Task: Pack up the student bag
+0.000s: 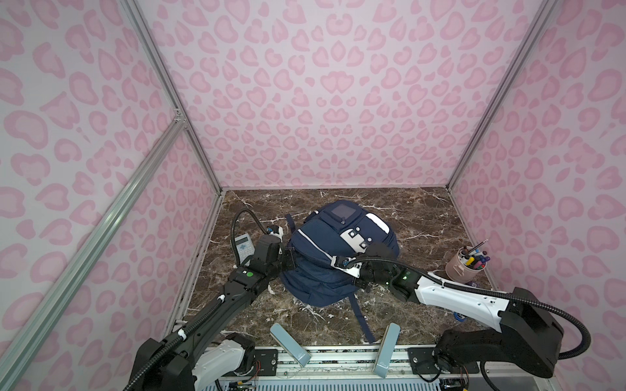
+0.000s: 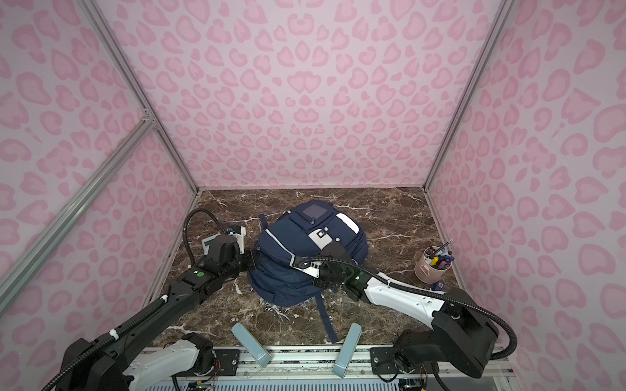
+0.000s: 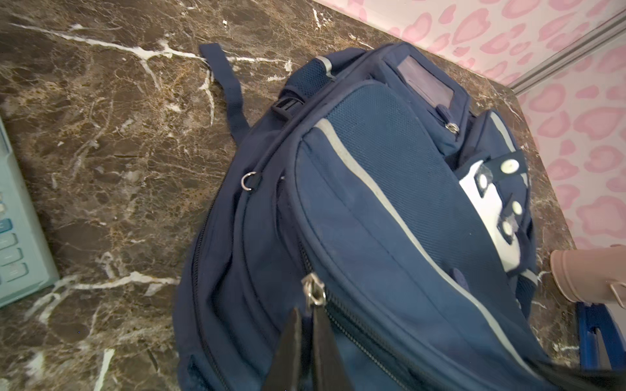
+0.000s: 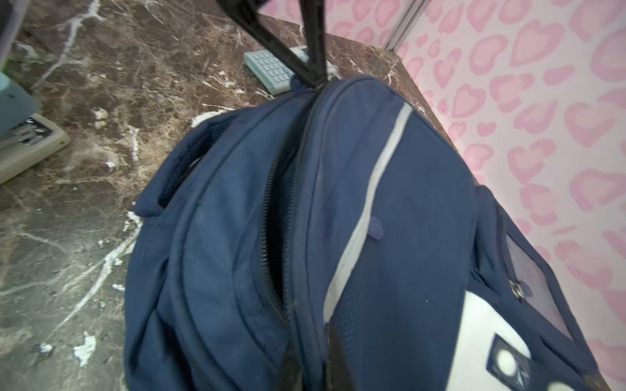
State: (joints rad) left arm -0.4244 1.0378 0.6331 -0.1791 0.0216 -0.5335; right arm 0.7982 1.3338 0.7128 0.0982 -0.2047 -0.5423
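Black fingertips (image 3: pixel 291 345) of the left end effector (image 3: pixel 306 313) are clenched just under the zip slider (image 3: pixel 314 291) of the student bag (image 3: pixel 389 203). I'd draw it along the teeth, not upward.

From the right wrist, the right end effector (image 4: pixel 315 355) is pinched shut on the flap beside a dark zip gap (image 4: pixel 275 257) whose contents are hidden. A taut hold there should help the slider run.

In a top view the bag lies mid-worktop (image 1: pixel 423 216), and pens (image 1: pixel 476 260) stand in a pink cup (image 1: pixel 457 270).

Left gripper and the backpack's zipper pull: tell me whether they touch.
Touching: in the left wrist view the left gripper pinches the silver zipper pull of the student bag.
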